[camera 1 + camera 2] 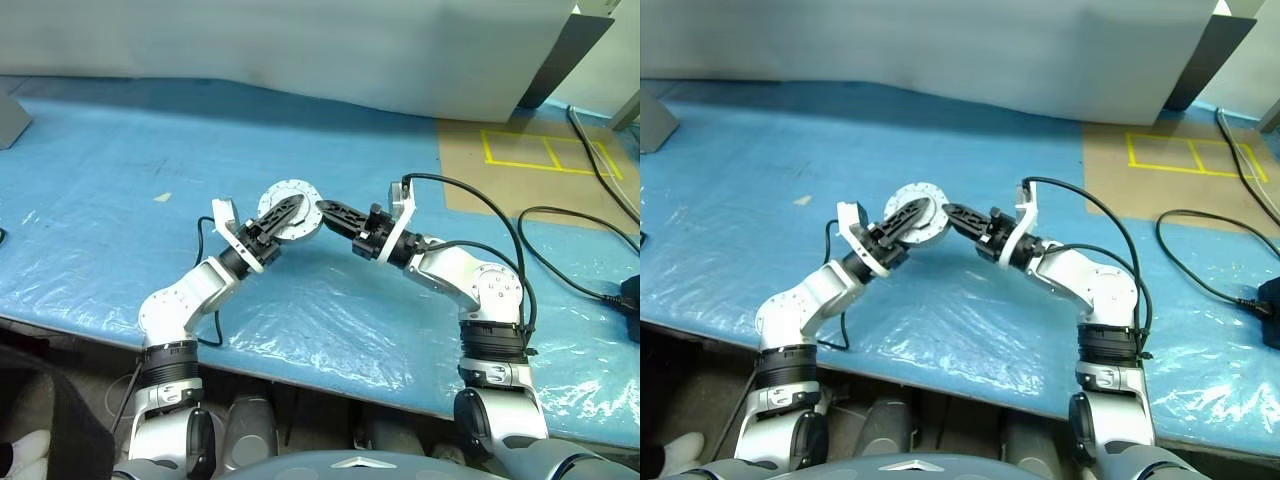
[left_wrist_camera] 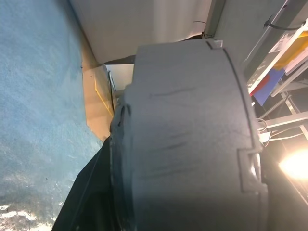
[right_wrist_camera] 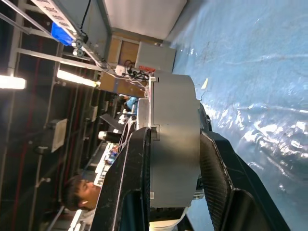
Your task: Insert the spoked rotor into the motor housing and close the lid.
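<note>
Both your arms met over the middle of the blue plastic-covered table (image 1: 120, 150), holding the motor housing (image 1: 292, 208) up off the surface between them. Your left gripper had its two black fingers (image 3: 130, 183) clamped across the grey puck, one on each flat face, jaws part open and stopped by it. Your right gripper was at the edge of the round silver face turned toward the head camera; I could not tell whether its jaws actually pinched the housing. From the left wrist, the grey side wall sat right at the lens. A black cable (image 1: 560, 265) trailed across the table near your right arm.
</note>
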You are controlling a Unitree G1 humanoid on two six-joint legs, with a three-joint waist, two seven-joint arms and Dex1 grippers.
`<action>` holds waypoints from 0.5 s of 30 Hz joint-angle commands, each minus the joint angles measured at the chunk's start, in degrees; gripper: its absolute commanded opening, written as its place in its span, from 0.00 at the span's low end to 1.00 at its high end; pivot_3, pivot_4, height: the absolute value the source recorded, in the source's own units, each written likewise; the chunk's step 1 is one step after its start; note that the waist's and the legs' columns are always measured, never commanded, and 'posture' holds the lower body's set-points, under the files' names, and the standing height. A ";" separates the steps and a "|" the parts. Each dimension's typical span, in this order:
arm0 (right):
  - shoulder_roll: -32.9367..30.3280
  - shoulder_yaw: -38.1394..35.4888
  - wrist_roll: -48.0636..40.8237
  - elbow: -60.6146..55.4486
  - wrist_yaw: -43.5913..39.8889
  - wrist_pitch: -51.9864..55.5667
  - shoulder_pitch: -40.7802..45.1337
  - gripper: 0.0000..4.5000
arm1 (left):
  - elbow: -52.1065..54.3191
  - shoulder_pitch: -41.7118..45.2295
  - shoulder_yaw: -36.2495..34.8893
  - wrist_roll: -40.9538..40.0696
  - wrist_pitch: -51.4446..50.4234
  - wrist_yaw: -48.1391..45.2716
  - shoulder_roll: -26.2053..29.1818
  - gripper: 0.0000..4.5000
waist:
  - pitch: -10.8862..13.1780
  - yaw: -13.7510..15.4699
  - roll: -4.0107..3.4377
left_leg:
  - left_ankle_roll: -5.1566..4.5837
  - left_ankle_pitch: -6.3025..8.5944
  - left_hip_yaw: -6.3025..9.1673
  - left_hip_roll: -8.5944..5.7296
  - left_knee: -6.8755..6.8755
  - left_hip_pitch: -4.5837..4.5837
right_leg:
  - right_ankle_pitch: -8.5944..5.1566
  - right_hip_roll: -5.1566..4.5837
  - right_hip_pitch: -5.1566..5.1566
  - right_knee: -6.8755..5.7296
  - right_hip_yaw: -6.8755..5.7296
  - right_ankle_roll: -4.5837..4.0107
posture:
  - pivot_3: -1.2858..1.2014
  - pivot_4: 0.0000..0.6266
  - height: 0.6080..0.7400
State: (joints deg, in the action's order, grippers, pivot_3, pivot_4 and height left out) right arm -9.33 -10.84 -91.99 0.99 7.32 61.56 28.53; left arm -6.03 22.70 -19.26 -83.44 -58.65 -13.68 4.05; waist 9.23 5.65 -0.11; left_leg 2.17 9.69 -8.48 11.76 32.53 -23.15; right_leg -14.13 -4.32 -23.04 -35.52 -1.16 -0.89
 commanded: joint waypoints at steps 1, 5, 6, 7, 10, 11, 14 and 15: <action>-0.07 -1.55 0.37 -4.03 -1.46 -3.37 1.46 0.40 | 1.39 1.08 1.30 1.07 0.06 0.37 0.41 0.55 | 0.00 0.03 0.00 | 0.00 0.00 0.00 0.00 0.00 0.00 | 0.00 0.00 0.00 0.00 0.00 0.01 | 0.52 0.24 1.00; -0.32 -1.31 -2.28 -2.70 -2.87 -2.10 1.40 0.68 | 0.30 2.35 0.38 1.41 2.16 1.78 -0.52 0.55 | 0.00 -0.02 0.00 | 0.00 0.00 0.01 -0.01 0.01 0.00 | 0.02 -0.01 0.02 0.03 0.00 0.04 | 0.52 0.24 1.00; -0.41 -1.33 -2.91 -2.27 -3.13 -1.86 1.33 0.68 | 0.29 2.60 0.23 1.60 2.76 2.16 -0.82 0.55 | 0.00 0.00 0.00 | 0.00 0.00 0.01 -0.01 0.01 0.00 | 0.02 -0.01 0.02 0.03 0.00 0.05 | 0.52 0.24 1.00; -0.45 -1.32 -3.39 -1.98 -3.34 -1.73 1.31 0.68 | 0.34 2.83 0.13 1.68 3.04 2.36 -0.97 0.55 | 0.00 0.01 0.01 | 0.00 0.00 0.02 -0.01 0.01 -0.01 | 0.02 -0.01 0.02 0.03 0.00 0.05 | 0.52 0.24 1.00; -0.56 -1.29 -3.71 -1.41 -3.34 -1.72 1.35 0.68 | 0.81 4.10 -0.90 1.77 5.04 2.95 -1.12 0.55 | 0.00 -0.01 0.01 | 0.00 0.00 0.02 -0.01 0.01 0.00 | 0.02 -0.01 0.02 0.02 0.00 0.04 | 0.52 0.24 1.00; -0.62 -1.26 -3.69 -1.25 -3.32 -1.76 1.35 0.68 | 1.05 4.59 -1.28 2.12 6.16 3.20 -1.11 0.55 | 0.00 -0.08 0.01 | 0.00 0.00 0.02 -0.01 0.01 0.00 | 0.02 0.00 0.02 0.02 -0.01 0.04 | 0.52 0.24 1.00; -0.65 -1.14 -3.29 -0.92 -3.25 -1.98 1.18 0.68 | 1.97 7.22 -4.01 6.11 14.51 5.81 -1.23 0.55 | 0.00 -0.18 0.01 | 0.00 0.00 0.02 0.00 0.02 0.01 | 0.03 0.00 0.02 0.01 0.00 0.04 | 0.52 0.24 1.00; -0.75 -1.07 -3.06 -0.86 -3.26 -2.03 1.13 0.68 | 3.14 7.54 -4.60 6.79 15.98 5.57 -0.72 0.55 | 0.01 -0.23 0.02 | 0.00 0.00 0.02 0.00 0.02 0.01 | 0.03 0.00 0.02 0.00 0.00 0.05 | 0.52 0.24 1.00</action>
State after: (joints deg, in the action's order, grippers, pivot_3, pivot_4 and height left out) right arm -10.00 -11.66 -93.34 1.45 4.87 59.45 28.71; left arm -6.67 28.04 -21.04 -76.83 -46.98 -7.66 2.50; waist 9.25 5.42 -0.08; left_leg 2.16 9.69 -8.45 11.77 32.56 -23.14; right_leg -14.10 -4.31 -23.01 -35.52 -1.16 -0.84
